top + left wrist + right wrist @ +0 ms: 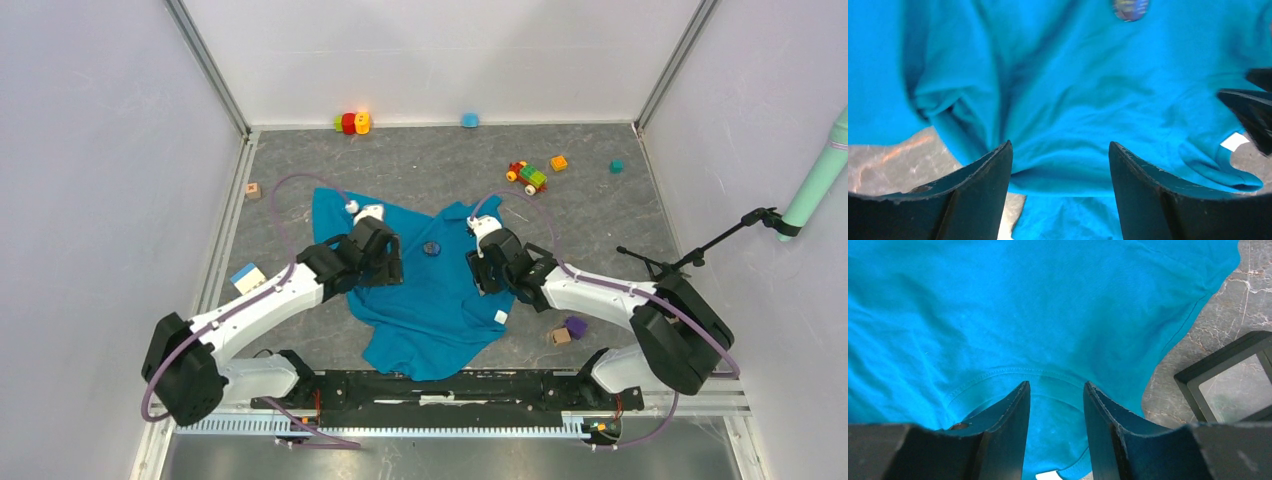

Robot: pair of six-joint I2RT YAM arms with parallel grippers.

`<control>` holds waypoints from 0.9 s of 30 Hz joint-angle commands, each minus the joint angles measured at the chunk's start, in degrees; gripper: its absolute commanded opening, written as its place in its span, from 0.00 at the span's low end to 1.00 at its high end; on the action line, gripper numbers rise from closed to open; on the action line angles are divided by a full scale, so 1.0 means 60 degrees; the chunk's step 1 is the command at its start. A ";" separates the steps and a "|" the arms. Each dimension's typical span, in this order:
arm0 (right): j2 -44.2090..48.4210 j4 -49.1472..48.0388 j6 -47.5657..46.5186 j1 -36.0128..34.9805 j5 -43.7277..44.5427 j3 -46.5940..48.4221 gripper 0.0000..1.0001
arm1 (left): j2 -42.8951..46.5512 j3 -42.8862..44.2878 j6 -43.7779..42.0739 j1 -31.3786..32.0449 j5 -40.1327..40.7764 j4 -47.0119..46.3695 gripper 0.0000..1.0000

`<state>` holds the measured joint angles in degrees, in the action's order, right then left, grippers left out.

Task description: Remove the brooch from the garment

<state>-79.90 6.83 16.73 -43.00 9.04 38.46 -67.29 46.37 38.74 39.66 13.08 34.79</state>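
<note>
Brooch (431,247) sits on blue garment (430,300), face too blurred to read.

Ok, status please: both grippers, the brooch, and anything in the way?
Left gripper open, right gripper half open, both low over the garment. Brooch on it between them, untouched. Nothing covers it.

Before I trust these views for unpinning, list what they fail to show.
Brooch: left wrist view, blurred and cut by the top edge; top external view, too small for its fastening.
Black frame: right wrist view, cut by the right edge.
White tag: right wrist view, cut by the bottom edge.
</note>
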 commanded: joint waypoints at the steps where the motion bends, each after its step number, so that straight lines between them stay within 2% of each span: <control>1: -0.0488 -0.0621 -0.0383 0.0033 0.0073 0.0416 0.48 | -0.0941 0.1350 -0.1454 0.1242 0.0999 -0.0550 0.76; 5: -0.0904 -0.0504 -0.0436 0.0033 0.0613 0.0492 0.49 | -0.2522 0.2185 -0.1949 0.1665 0.0571 -0.1328 0.73; 8: -0.0907 -0.0504 -0.0417 0.0033 0.0827 0.0354 0.53 | -0.3668 0.2704 -0.2186 0.1666 0.0264 -0.1655 0.62; 11: -0.0807 -0.0564 -0.0373 0.0033 0.0838 0.0111 0.61 | -0.4619 0.3273 -0.2403 0.1666 -0.0070 -0.1947 0.62; 14: -0.0737 -0.0737 -0.0201 0.0039 0.0627 -0.0237 0.60 | -0.5393 0.3855 -0.2532 0.1652 0.0410 -0.1806 0.62; 16: -0.0650 -0.0961 -0.0053 0.0059 0.0275 -0.0549 0.49 | -0.5779 0.4197 -0.2597 0.1634 0.0710 -0.1616 0.62; 18: -0.0503 -0.1080 0.0086 0.0073 -0.0093 -0.0838 0.30 | -0.6066 0.4430 -0.2662 0.1610 0.0814 -0.1553 0.62; 20: -0.0277 -0.1482 0.0162 0.0078 -0.0453 -0.1069 0.17 | -0.6289 0.4582 -0.2701 0.1580 0.0896 -0.1513 0.63; 23: 0.0074 -0.1577 0.0214 0.0085 -0.0796 -0.1230 0.06 | -0.6498 0.4713 -0.2840 0.1520 0.0870 -0.1519 0.63; 27: 0.0635 -0.1605 0.0246 0.0077 -0.1090 -0.1356 0.02 | -0.6665 0.4861 -0.3271 0.1505 0.0140 -0.1595 0.66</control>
<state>-79.81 -1.52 17.37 -42.63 5.78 31.20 -106.17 72.82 23.79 49.01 16.25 26.41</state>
